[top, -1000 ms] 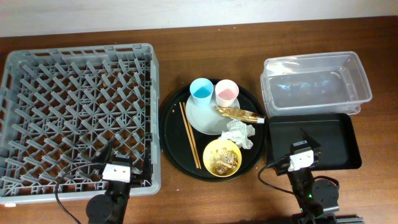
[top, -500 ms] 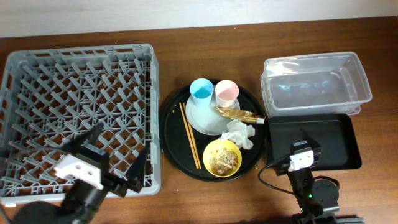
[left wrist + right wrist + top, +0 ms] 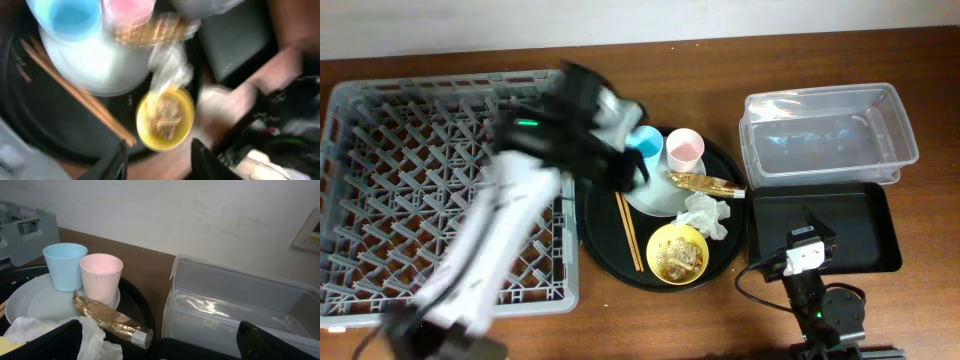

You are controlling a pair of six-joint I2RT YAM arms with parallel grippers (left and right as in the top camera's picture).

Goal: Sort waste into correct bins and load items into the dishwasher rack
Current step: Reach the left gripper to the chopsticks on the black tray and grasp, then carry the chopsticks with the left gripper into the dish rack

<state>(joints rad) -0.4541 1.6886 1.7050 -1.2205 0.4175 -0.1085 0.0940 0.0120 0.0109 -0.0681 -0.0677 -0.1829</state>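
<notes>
The dishwasher rack (image 3: 440,180) is sitting left of the round black tray (image 3: 605,240). The left gripper (image 3: 159,150) is hovering over that tray, fingers closing, gripping nothing. On the tray, chopsticks (image 3: 626,218) are lying along its left side, far to near. The light-blue cup (image 3: 644,147) and pink cup (image 3: 683,148) are standing on the plate (image 3: 655,195), and the yellow bowl (image 3: 677,253) is holding food scraps (image 3: 677,260). The wrapper (image 3: 705,182) is pointing rightward. Right of the tray, the right gripper (image 3: 159,335) is resting with fingers parted
</notes>
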